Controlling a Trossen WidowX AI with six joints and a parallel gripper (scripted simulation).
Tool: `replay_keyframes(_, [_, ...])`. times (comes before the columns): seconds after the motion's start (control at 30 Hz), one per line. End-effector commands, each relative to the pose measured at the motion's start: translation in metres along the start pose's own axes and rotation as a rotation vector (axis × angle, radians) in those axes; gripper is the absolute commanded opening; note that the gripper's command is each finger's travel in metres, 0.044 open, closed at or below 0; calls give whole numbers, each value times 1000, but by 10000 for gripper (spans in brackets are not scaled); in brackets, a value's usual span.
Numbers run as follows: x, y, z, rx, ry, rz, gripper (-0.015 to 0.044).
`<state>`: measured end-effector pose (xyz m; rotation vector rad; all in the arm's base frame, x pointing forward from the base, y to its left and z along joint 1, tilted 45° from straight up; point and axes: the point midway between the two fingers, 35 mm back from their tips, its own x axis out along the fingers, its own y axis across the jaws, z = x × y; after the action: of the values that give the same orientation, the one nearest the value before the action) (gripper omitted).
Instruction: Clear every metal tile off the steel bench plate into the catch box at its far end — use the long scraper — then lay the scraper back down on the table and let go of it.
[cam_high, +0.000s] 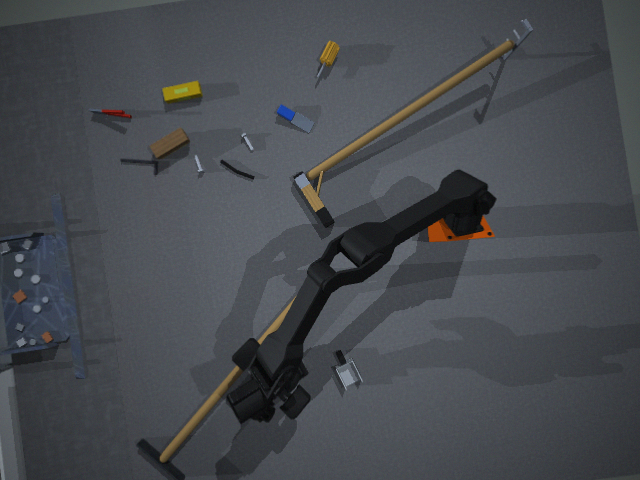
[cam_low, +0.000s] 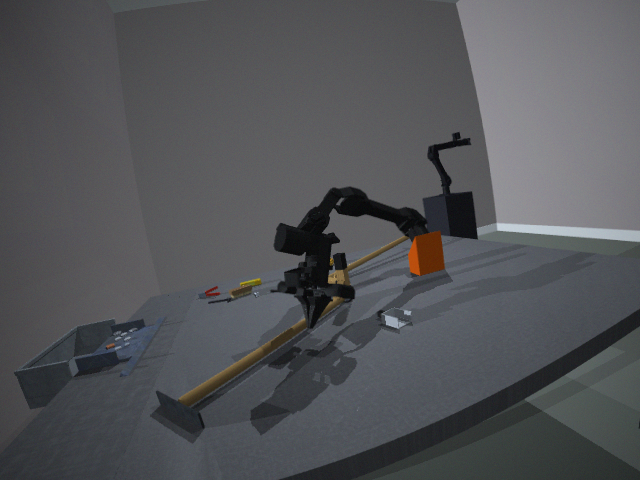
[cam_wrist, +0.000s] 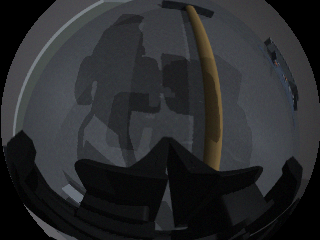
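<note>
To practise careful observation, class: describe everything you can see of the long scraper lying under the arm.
The long scraper has a straight, round, tan handle that looks wooden and a flat dark blade set crosswise at one end. It lies flat on the table, diagonal in the top view, with its other end hidden beneath the arm. The shut end effector points down at mid-handle and grips nothing. Whether its tips touch the handle cannot be told.

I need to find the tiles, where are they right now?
In the top view the tiles sit at the far left edge, on the steel plate, far from the scraper.
</note>
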<state>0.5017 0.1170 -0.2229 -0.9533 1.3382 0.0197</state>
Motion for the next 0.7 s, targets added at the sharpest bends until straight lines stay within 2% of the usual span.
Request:
replay_keyframes(0.0, [7,-1,-3,1,-1,-3,0])
replay_keyframes(0.3, [24,-1,-11,1,-15,-3,0])
replay_keyframes(0.67, [25,-8,-10,2,-16,-9,0])
